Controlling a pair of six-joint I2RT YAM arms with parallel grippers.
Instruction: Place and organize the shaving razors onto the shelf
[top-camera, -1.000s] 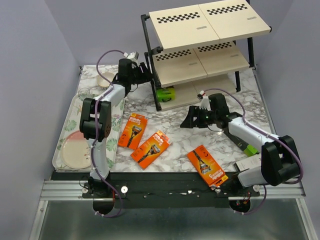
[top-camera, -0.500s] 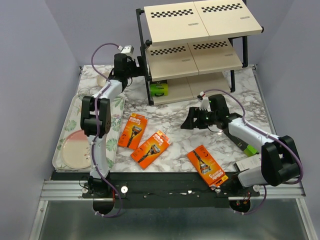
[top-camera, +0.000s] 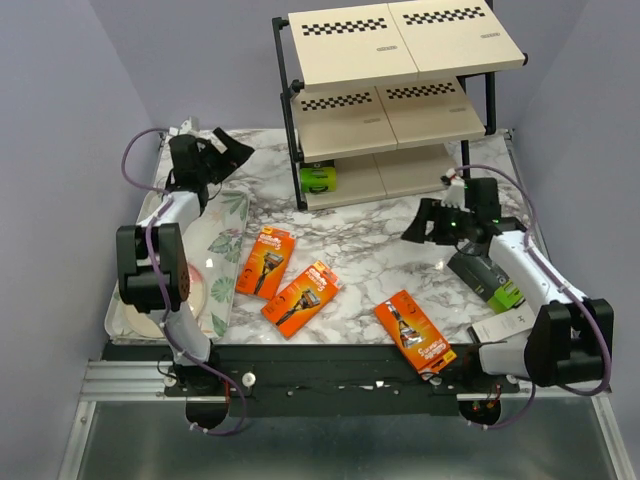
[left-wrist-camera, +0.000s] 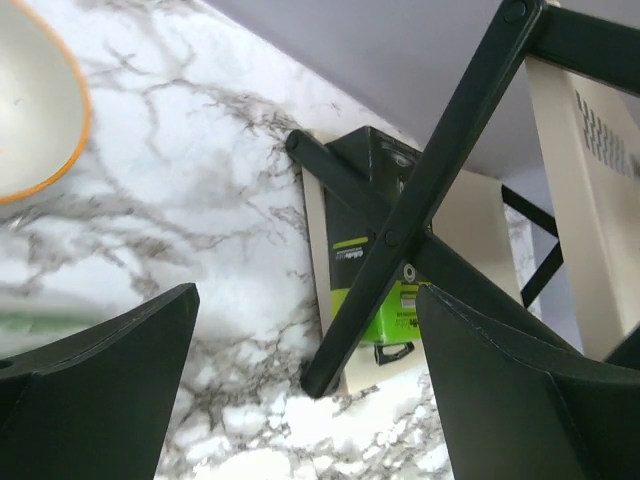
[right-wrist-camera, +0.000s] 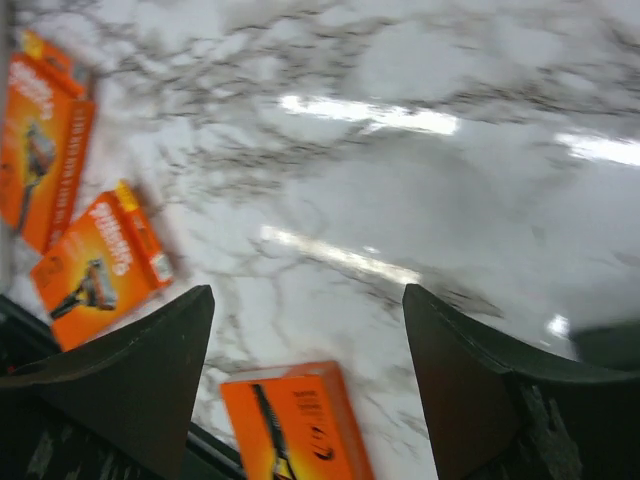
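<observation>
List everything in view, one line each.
three-tier metal-framed shelf: one, black and beige, far middle.
flat orange razor packs: three, orange, marble table, near middle.
black razor packs with lime-green ends: two; shelf's bottom board, table's right side.
slim white box: one, white, near right corner.
floral-patterned tray: one, green-white, left edge.
pink round plate: one, pink, on tray.
white orange-rimmed bowl: one, far left.
left gripper: open, far left.
right gripper: open, right of middle.

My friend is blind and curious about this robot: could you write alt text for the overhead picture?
Two robot arms reach over a marble table where three orange razor packs lie flat in front of a three-tier shelf. One black-and-green pack sits on the shelf's bottom board; the left gripper and right gripper are open and empty.
</observation>
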